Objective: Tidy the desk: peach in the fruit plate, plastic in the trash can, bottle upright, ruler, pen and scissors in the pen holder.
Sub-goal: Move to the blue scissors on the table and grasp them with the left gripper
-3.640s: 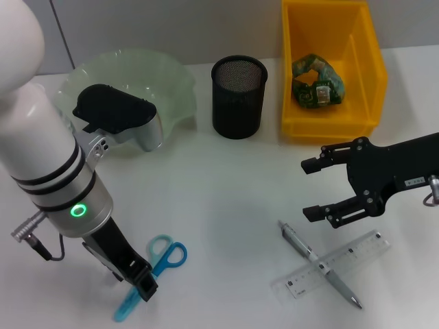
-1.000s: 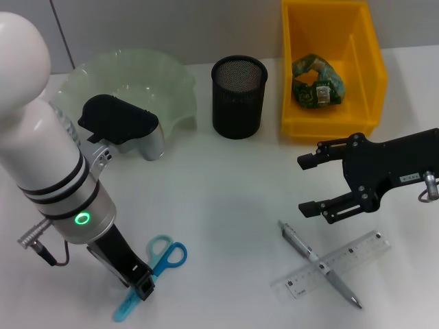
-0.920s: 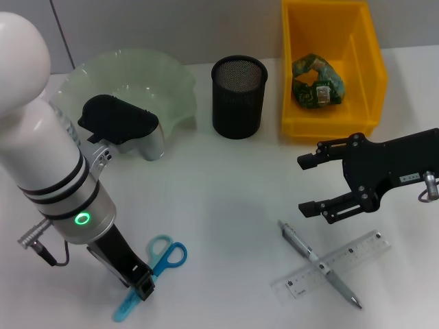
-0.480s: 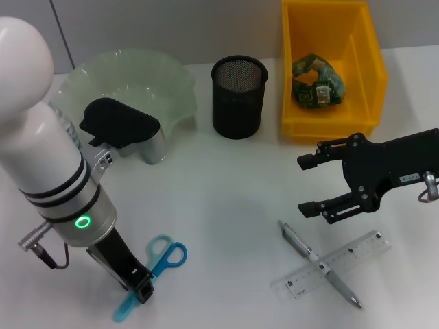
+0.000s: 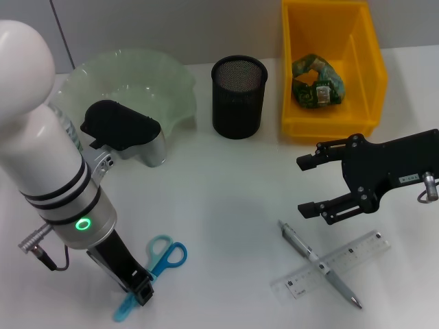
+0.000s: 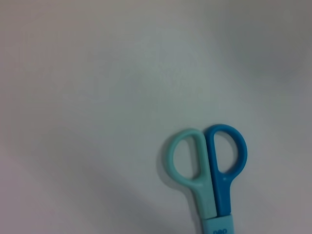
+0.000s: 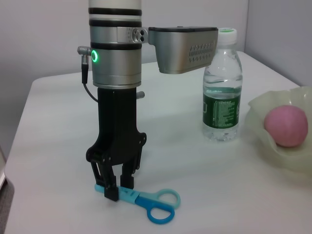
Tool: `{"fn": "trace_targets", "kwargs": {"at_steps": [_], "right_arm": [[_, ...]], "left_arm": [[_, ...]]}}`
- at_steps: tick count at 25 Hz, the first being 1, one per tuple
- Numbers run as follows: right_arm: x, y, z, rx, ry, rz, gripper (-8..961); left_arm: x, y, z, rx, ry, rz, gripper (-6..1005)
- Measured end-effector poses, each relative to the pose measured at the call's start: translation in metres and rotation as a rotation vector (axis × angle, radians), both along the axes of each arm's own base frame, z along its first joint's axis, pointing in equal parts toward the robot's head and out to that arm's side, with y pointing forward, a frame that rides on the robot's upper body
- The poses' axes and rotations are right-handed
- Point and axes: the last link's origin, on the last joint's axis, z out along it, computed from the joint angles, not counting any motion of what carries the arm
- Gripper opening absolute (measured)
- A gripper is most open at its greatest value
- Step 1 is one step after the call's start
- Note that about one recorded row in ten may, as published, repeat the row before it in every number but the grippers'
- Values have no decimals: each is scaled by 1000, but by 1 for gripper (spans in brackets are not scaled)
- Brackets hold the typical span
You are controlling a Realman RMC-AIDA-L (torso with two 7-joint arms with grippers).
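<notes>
The blue and teal scissors (image 5: 159,260) lie flat at the table's front left; their handles (image 6: 207,161) show at the lower right of the left wrist view. My left gripper (image 5: 140,293) stands over their blade end, its fingers (image 7: 113,191) closed on the teal sheath of the scissors (image 7: 148,201). My right gripper (image 5: 310,186) hovers open above the pen (image 5: 318,263) and the clear ruler (image 5: 346,260), which lie crossed. The black mesh pen holder (image 5: 238,96) stands at the back. The pink peach (image 7: 288,127) sits in the pale green fruit plate (image 5: 175,86). The bottle (image 7: 222,95) stands upright. Green plastic (image 5: 317,83) lies in the yellow trash can (image 5: 363,48).
The left arm's white body and camera housing (image 5: 123,130) hang in front of the fruit plate (image 7: 265,146). The yellow bin stands right of the pen holder. White table lies between the scissors and the pen.
The left arm has stayed almost in place over the scissors' blade end. The right gripper drifted slightly left early on, then held still. The scissors stay flat.
</notes>
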Motion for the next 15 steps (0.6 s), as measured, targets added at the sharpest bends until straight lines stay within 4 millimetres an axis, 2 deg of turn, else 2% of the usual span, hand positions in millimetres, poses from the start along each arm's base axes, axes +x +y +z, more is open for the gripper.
{"fn": "trace_targets", "kwargs": {"at_steps": [15], "right_arm": [[0, 0, 0, 0, -2, 3, 827]], "left_arm": [[-1, 0, 0, -1, 3, 2, 246]]}}
